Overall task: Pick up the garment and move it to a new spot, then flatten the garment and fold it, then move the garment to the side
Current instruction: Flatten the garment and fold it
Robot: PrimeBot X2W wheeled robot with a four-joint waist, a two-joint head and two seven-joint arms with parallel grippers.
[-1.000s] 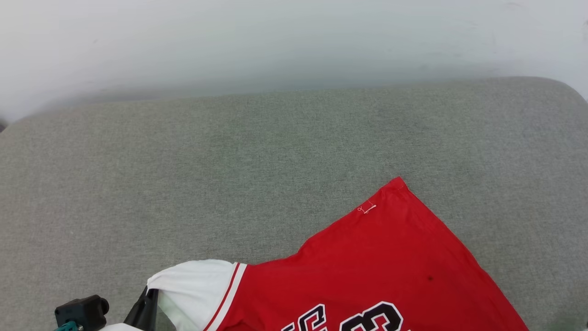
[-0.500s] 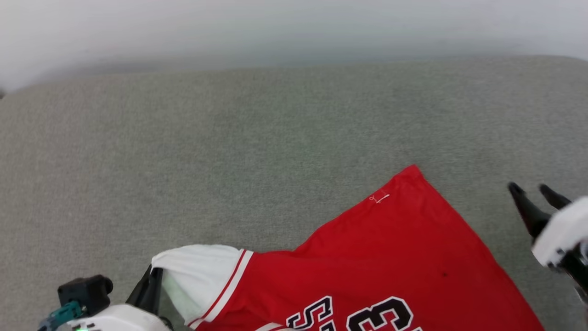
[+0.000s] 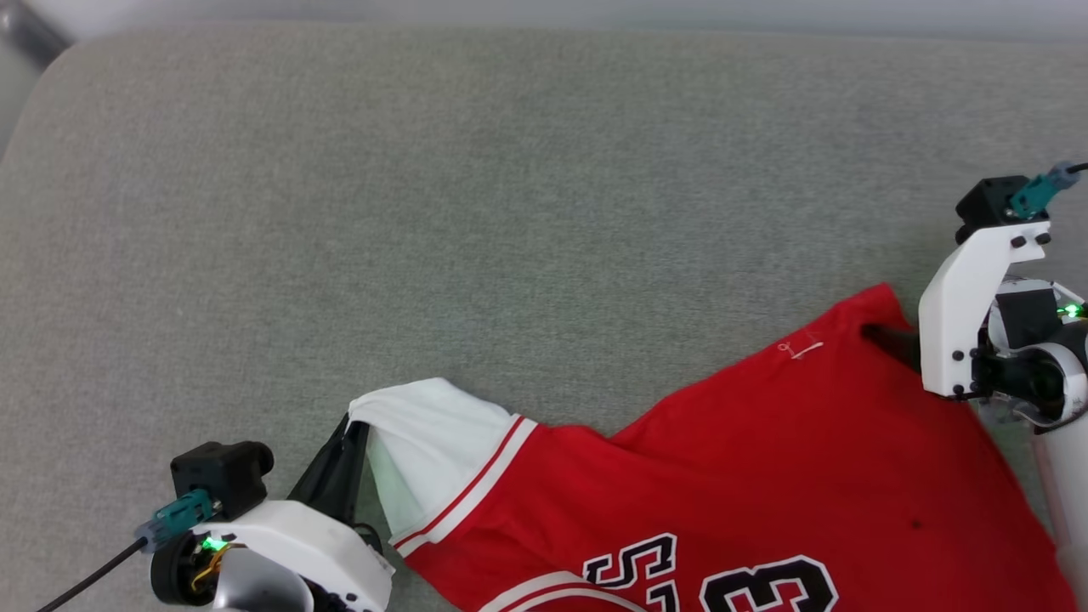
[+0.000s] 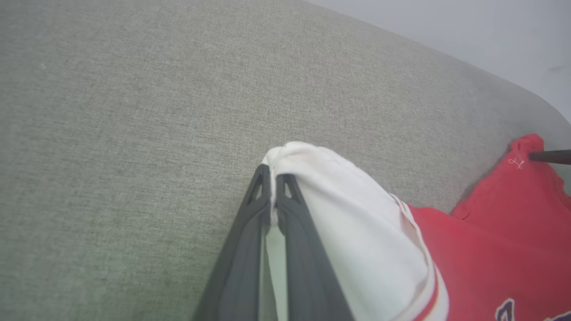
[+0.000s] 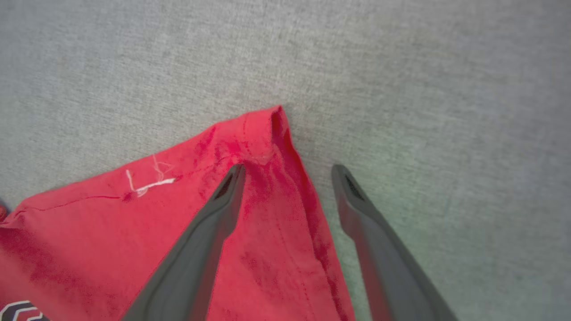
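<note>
The garment (image 3: 765, 476), a red T-shirt with a white sleeve (image 3: 425, 450) and black-and-white lettering, lies on the grey cloth surface at the lower right of the head view. My left gripper (image 3: 348, 429) is shut on the edge of the white sleeve (image 4: 357, 232), which bunches over its fingertips (image 4: 285, 178). My right gripper (image 3: 884, 340) stands open at the garment's far red hem corner (image 5: 263, 129). In the right wrist view one finger (image 5: 214, 214) is over the red cloth and the other finger (image 5: 366, 214) is over the grey surface beside the hem.
The grey fabric surface (image 3: 510, 212) stretches wide beyond and left of the garment. Its rounded far-left corner (image 3: 51, 59) and far edge meet a pale background. A loose white thread (image 5: 147, 185) sits on the red hem.
The head camera has tilted down. My right gripper came into view, opened wide and now straddles the red hem corner. The left gripper kept its hold on the sleeve.
</note>
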